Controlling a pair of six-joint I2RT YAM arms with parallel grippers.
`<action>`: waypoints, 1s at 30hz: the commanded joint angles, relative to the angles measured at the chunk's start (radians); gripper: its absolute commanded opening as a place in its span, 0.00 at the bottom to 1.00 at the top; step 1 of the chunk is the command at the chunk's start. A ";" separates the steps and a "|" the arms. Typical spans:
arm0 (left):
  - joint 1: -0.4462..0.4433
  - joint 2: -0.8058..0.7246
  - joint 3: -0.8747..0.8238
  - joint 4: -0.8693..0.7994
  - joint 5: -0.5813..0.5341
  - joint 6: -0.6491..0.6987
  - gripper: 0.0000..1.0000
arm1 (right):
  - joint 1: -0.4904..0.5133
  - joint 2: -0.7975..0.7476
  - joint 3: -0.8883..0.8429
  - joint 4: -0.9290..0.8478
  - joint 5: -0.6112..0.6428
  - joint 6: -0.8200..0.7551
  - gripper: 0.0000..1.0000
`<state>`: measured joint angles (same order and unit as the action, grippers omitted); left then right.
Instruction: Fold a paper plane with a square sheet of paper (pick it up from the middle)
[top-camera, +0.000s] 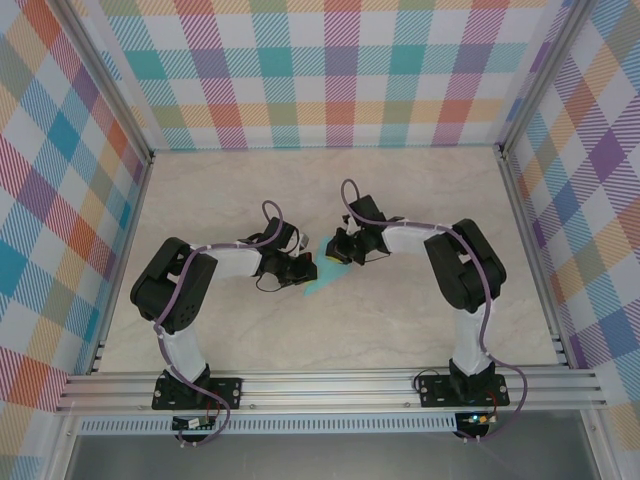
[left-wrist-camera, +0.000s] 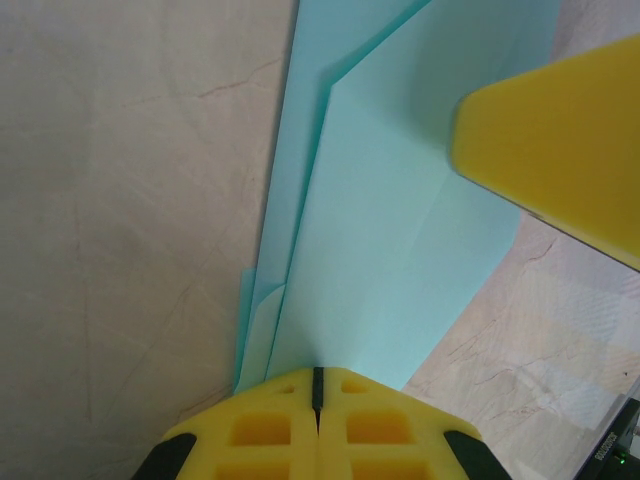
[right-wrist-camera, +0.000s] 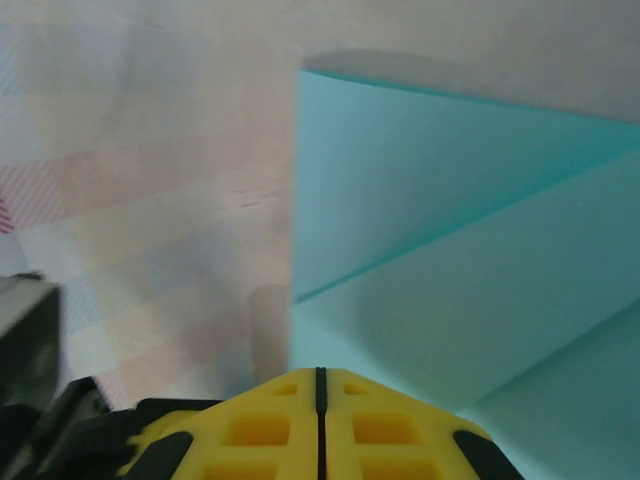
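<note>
Two closed grippers on paper plane

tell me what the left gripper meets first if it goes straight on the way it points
The turquoise paper: the left gripper is shut on its near edge. The right gripper's yellow finger sits right of that line, probably missed, though depth is unclear.

We see the sheet of paper as thin, plain turquoise, already partly folded: several layers overlap, their long edges fanned slightly apart, and straight creases cross its face. It sits near the middle of the tabletop, narrowing to a point toward the near left.
</note>
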<state>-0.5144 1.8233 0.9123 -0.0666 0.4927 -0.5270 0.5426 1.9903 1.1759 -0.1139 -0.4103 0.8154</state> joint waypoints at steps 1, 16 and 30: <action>0.010 0.080 -0.058 -0.124 -0.137 0.022 0.00 | -0.013 0.031 -0.004 -0.004 0.066 -0.010 0.07; 0.010 0.087 -0.068 -0.120 -0.133 0.026 0.00 | -0.145 0.045 -0.014 0.054 0.111 -0.043 0.09; 0.010 0.075 -0.072 -0.124 -0.132 0.027 0.00 | -0.164 -0.057 0.039 -0.018 0.063 -0.085 0.12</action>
<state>-0.5125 1.8225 0.9031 -0.0490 0.4995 -0.5266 0.3855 2.0060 1.1927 -0.1066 -0.3328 0.7624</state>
